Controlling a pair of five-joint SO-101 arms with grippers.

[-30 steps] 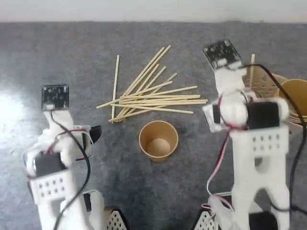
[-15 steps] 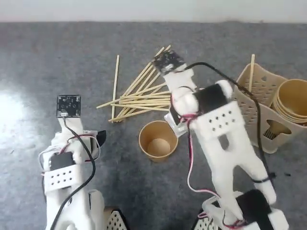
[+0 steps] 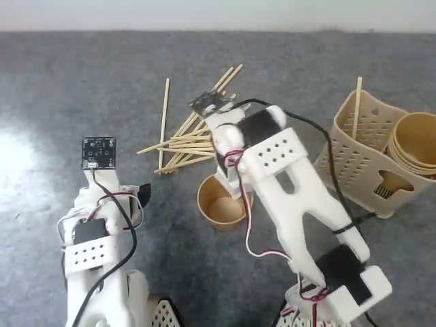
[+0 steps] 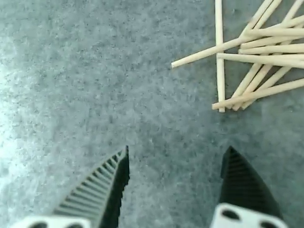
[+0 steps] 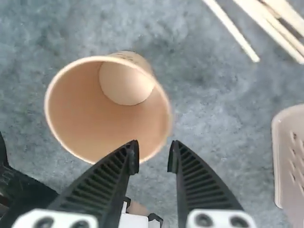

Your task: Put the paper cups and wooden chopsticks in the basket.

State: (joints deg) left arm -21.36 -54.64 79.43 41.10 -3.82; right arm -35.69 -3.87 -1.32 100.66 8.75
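Note:
A brown paper cup point(image 3: 216, 204) stands upright near the table's middle, just in front of a loose pile of wooden chopsticks point(image 3: 197, 133). My right arm point(image 3: 272, 153) stretches over the cup. In the right wrist view my right gripper point(image 5: 153, 148) is open by a narrow gap, its fingertips straddling the cup's point(image 5: 107, 107) near rim. The beige basket point(image 3: 368, 160) at the right holds stacked paper cups point(image 3: 417, 143) and one upright chopstick point(image 3: 356, 102). My left gripper point(image 4: 175, 166) hangs open over bare mat, short of the chopstick ends point(image 4: 251, 61).
Grey mat point(image 3: 88, 82) covers the table. The left arm point(image 3: 95, 225) sits at the front left. A corner of the basket point(image 5: 289, 156) shows in the right wrist view, with chopstick ends point(image 5: 266, 23) beyond the cup.
My right arm has swung left from beside the basket to over the cup. The left arm shifted slightly down and right.

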